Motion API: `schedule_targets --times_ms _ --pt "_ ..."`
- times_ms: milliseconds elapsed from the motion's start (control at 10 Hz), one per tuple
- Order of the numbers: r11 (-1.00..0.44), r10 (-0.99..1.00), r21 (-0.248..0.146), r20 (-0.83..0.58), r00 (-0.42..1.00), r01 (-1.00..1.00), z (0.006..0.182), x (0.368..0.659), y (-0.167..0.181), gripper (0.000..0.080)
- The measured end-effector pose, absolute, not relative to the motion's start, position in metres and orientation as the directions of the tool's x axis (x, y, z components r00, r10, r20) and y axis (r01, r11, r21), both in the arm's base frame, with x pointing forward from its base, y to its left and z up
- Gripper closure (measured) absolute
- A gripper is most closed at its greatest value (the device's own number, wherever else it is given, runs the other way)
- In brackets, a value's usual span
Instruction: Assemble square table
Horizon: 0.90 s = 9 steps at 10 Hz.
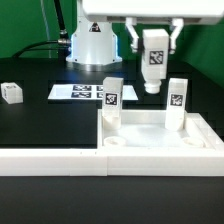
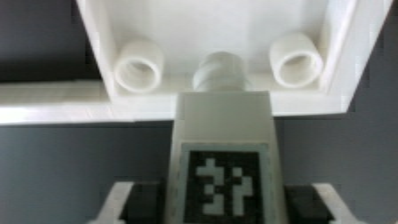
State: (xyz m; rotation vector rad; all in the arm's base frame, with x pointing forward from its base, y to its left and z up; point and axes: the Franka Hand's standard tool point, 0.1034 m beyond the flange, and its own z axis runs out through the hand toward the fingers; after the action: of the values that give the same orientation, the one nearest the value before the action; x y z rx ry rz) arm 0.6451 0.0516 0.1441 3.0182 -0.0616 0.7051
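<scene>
The square table's white slab (image 1: 160, 137) lies flat at the exterior view's lower right. Two tagged white legs (image 1: 111, 96) (image 1: 177, 101) stand upright on its far corners. My gripper (image 1: 153, 50) is shut on a third tagged leg (image 1: 155, 76) and holds it upright in the air above the slab, between the two standing legs. A fourth leg (image 1: 12, 93) lies loose at the exterior view's left. In the wrist view the held leg (image 2: 221, 140) fills the middle between my gripper's jaws (image 2: 222, 208). Its round tip points at the slab (image 2: 214, 25), between two round sockets (image 2: 137, 66) (image 2: 297, 62).
The marker board (image 1: 82, 92) lies flat behind the slab. A long low white border wall (image 1: 50, 160) runs along the front and meets the slab's left side. The robot's white base (image 1: 93, 42) stands at the back.
</scene>
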Motion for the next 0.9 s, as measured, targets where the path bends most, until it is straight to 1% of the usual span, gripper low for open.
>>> schedule_targets --times_ms 100,400,500,700,900 --pt "-0.998 -0.028 0.034 0.443 0.896 -0.047 0.138 0.646 0.052 0.0509" --pt "-0.998 -0.029 0.031 0.452 0.892 -0.049 0.138 0.646 0.054 0.0509" --pt "-0.999 -0.03 0.021 0.492 0.87 -0.046 0.135 0.646 0.067 0.0509" --pt "-0.999 -0.034 0.007 0.521 0.853 -0.044 0.124 0.653 0.093 0.0509" --pt "-0.999 -0.046 -0.001 0.524 0.85 -0.053 0.116 0.658 0.102 0.0509"
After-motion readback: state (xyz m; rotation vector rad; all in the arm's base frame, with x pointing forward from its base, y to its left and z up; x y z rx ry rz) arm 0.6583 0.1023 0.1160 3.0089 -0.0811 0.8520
